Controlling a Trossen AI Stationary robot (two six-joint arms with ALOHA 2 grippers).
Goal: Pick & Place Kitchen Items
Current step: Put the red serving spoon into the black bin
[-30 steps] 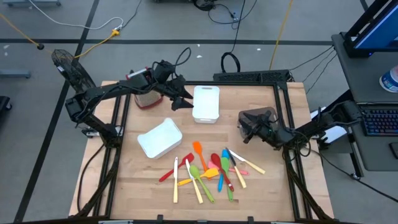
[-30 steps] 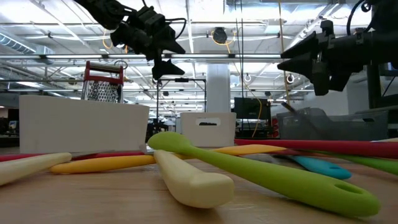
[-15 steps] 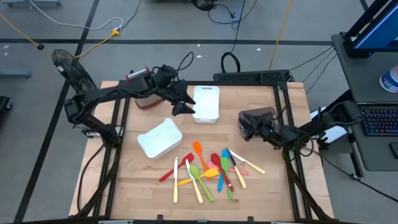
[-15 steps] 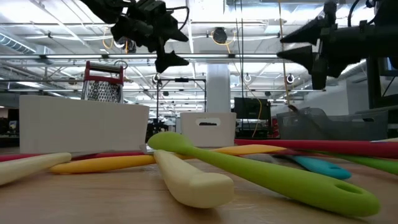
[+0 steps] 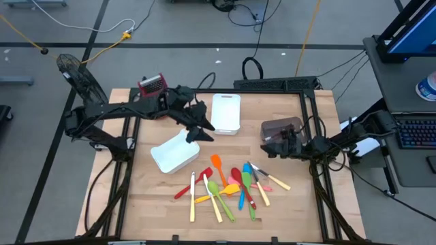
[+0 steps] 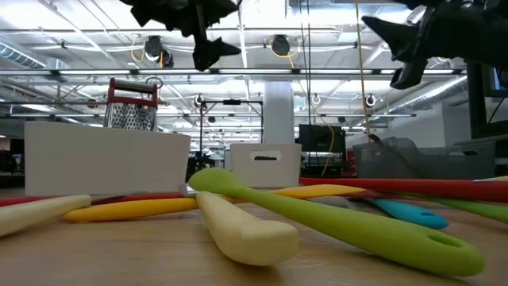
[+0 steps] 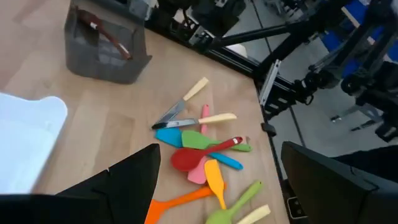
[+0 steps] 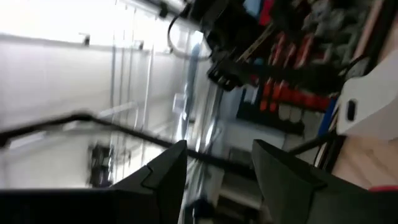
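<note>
The kitchen items [image 5: 231, 187] lie in a loose pile on the wooden table's near middle: red, orange, green, blue, pink, yellow and cream utensils. The left wrist view looks down on them [image 7: 199, 146]. In the low view a cream one [image 6: 242, 230] and a green one [image 6: 341, 226] lie closest to the camera. My left gripper [image 5: 199, 131] hangs open in the air above the far right corner of the tilted white bin [image 5: 176, 151], short of the pile. My right gripper [image 5: 274, 143] is open, high over the table's right part by the grey bin [image 5: 281, 126].
A second white bin [image 5: 226, 112] stands at the far middle. The grater with the red top [image 5: 151, 85] stands at the far left. The grey bin [image 7: 106, 43] holds a red-handled tool. The table's near left corner [image 5: 146, 204] is bare wood.
My left gripper has swung from beside the far white bin toward the near edge, over the tilted white bin's corner, and has risen in the low view. My right gripper has also risen, and it has uncovered the grey bin in the high view.
</note>
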